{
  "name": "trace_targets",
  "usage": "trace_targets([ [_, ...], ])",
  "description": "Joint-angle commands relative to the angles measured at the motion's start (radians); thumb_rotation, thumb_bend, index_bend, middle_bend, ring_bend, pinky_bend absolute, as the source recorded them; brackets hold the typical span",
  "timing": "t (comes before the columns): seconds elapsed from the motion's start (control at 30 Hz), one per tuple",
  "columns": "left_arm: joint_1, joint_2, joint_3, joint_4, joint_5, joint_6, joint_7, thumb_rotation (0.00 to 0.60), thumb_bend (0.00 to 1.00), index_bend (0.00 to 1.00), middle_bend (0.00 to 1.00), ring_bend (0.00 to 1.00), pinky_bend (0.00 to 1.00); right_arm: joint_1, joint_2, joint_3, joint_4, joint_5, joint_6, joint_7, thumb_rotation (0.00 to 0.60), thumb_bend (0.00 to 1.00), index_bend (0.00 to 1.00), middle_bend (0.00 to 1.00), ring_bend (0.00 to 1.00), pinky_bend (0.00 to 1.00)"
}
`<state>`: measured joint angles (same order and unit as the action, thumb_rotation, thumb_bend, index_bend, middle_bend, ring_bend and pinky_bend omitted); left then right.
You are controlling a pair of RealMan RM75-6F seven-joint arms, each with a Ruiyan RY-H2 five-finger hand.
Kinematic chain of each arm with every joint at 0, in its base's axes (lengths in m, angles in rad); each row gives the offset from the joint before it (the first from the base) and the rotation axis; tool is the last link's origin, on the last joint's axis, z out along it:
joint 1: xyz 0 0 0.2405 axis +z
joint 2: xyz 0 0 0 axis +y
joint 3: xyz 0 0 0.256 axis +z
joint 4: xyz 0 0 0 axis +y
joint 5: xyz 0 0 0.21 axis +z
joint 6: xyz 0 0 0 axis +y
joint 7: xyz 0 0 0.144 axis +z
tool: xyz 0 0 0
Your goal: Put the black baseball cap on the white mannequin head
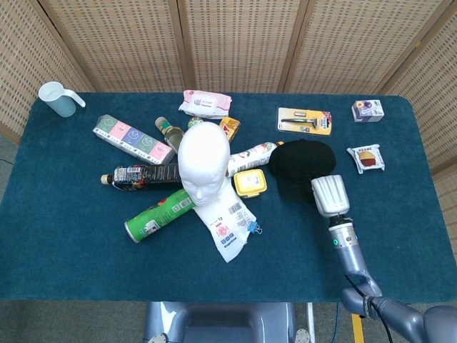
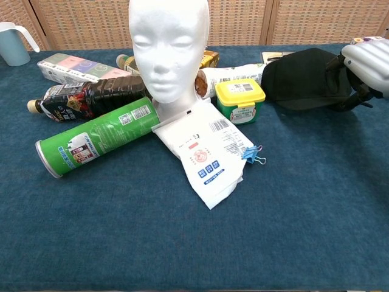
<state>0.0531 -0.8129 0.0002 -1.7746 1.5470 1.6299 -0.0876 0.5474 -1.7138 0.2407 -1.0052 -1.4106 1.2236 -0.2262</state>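
Nearest the robot lies bare blue worktop point(image 2: 182, 243), then the white printed pouch point(image 2: 209, 155) with a blue binder clip point(image 2: 253, 156) at its edge, and the green canister point(image 2: 91, 137) on its side. Behind those, the white mannequin head point(image 2: 169, 45) stands upright, bare-topped, ringed by clutter: a dark bottle point(image 2: 85, 97) to one side, a yellow-lidded tub point(image 2: 240, 100) to the other.

Over to the right of the tub sits the black baseball cap point(image 1: 303, 163), well apart from the mannequin head. The right hand point(image 1: 329, 195) is at the cap's near edge, fingers reaching onto the fabric. This looks like the grasp step, with nothing lifted clear for certain. Is the hand grasping the cap? From the chest view it seems wrapped against the cap's side, but I cannot tell whether the fingers have truly clamped.

Next move, as I judge it: secure the grip, raise the cap above the tub and the tube beside it, carry it across and lower it crown-up over the head without tipping that light foam form.

Hard to read: the cap's brim is hidden, so its facing is unclear. The hand is cut off at the chest view's right edge. The left hand shows in neither view. Far back, the pale blue jug point(image 1: 57, 98) and small packets are clear enough to identify in the head view.
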Motion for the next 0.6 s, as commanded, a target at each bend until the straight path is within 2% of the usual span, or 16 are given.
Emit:
trace_targets([
  [0.03, 0.001, -0.002, -0.001, 0.003, -0.001, 0.0, -0.002, 0.6, 0.35, 0.55, 0.41, 0.29, 0.33, -0.01, 0.01, 0.0, -0.022, 0.002, 0.021, 0.023, 0.6, 0.27, 0.66, 0.59, 0.7, 0.87],
  [0.17, 0.001, -0.004, -0.001, 0.007, -0.001, -0.002, -0.005, 0.6, 0.35, 0.55, 0.41, 0.29, 0.32, -0.016, 0.028, -0.018, -0.033, 0.001, 0.018, -0.007, 0.6, 0.32, 0.59, 0.58, 0.67, 0.81],
  [0.23, 0.001, -0.005, -0.002, 0.008, -0.001, 0.0, -0.007, 0.6, 0.35, 0.55, 0.42, 0.29, 0.33, -0.014, 0.037, -0.022, -0.043, 0.008, 0.004, -0.027, 0.6, 0.41, 0.51, 0.56, 0.63, 0.76],
  [0.33, 0.002, -0.006, -0.002, 0.009, -0.001, 0.0, -0.007, 0.6, 0.35, 0.55, 0.41, 0.29, 0.33, -0.013, 0.052, -0.02, -0.067, 0.02, -0.008, -0.027, 0.6, 0.52, 0.44, 0.52, 0.6, 0.75],
  [0.47, 0.004, -0.006, -0.002, 0.01, -0.003, 0.0, -0.009, 0.6, 0.35, 0.55, 0.41, 0.29, 0.33, -0.01, 0.062, -0.014, -0.077, 0.027, -0.008, -0.013, 0.6, 0.66, 0.46, 0.5, 0.59, 0.75],
  [0.6, 0.004, -0.007, -0.003, 0.012, -0.002, 0.002, -0.013, 0.6, 0.35, 0.55, 0.41, 0.29, 0.33, -0.008, 0.062, -0.014, -0.072, 0.017, 0.012, 0.009, 0.6, 0.74, 0.53, 0.54, 0.64, 0.78],
])
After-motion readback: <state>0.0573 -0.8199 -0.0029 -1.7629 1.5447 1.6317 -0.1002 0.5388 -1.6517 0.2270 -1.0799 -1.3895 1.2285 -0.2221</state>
